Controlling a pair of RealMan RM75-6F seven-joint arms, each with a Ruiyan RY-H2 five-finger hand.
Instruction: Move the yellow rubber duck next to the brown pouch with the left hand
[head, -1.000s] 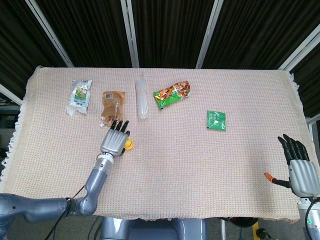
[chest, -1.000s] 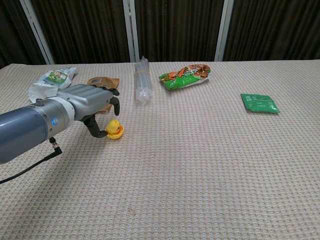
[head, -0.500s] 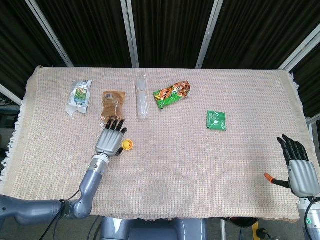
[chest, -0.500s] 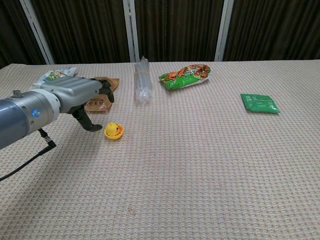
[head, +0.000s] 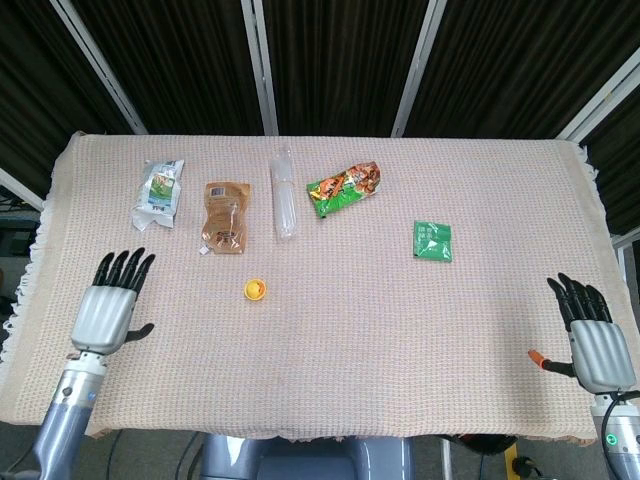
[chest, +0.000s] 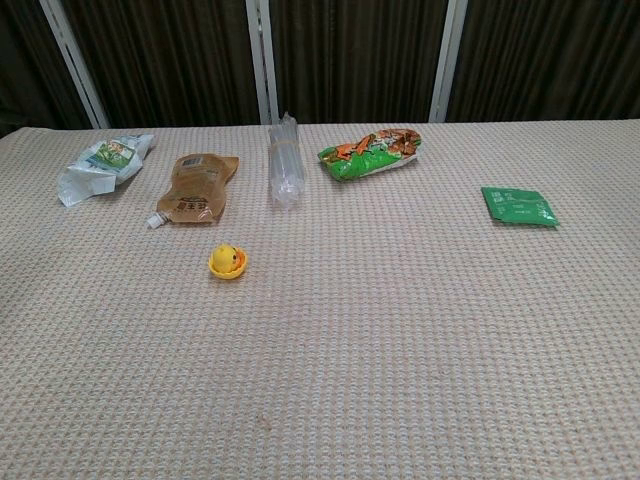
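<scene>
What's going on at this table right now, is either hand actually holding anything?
No. The yellow rubber duck sits alone on the cloth, just below and slightly right of the brown pouch, not touching it. The left hand is at the near left edge, fingers apart and empty. The right hand rests open at the near right edge, also empty.

Beige woven cloth (head: 400, 330) covers the surface, fringed at left and right edges. Dark pleated curtains (chest: 350, 60) along the far side, split by white slanted poles (head: 262, 65). Even light.
</scene>
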